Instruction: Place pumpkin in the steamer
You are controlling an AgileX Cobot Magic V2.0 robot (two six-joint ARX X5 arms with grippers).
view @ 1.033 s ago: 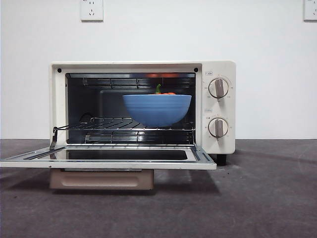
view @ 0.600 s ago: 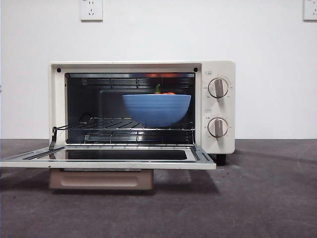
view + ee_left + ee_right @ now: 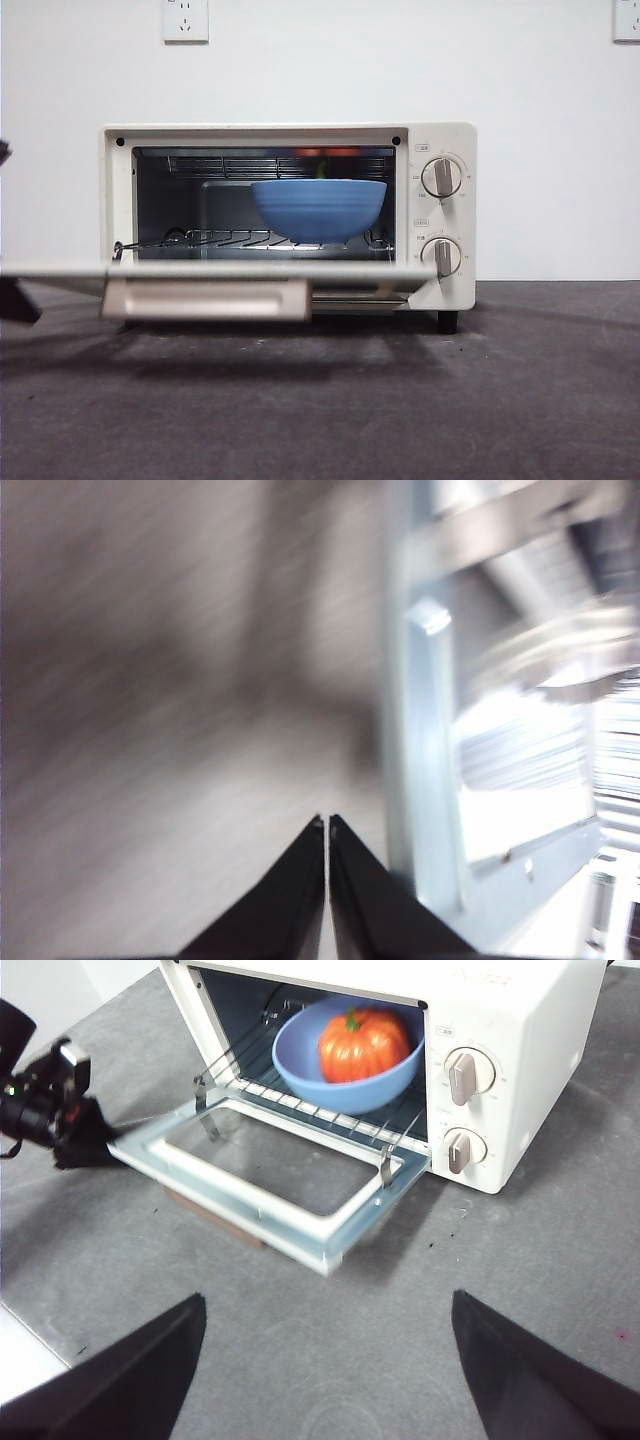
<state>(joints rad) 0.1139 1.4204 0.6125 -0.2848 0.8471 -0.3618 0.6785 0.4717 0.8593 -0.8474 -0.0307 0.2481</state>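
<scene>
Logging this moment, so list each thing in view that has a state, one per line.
Oven: door partly raised, not shut.
Pumpkin: in the blue bowl, upright.
Blue bowl: on the wire rack inside the oven.
Left gripper: shut, beside the door's edge.
Right gripper: open, empty, back from the oven.

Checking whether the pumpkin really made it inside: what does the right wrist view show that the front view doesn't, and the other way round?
Only the right wrist view shows the pumpkin plainly, sitting in the blue bowl, plus the left gripper at the door's outer edge and the open right gripper hanging back. Only the front view shows the wall sockets. Both show the steamer, its knobs and the bowl on the rack.
</scene>
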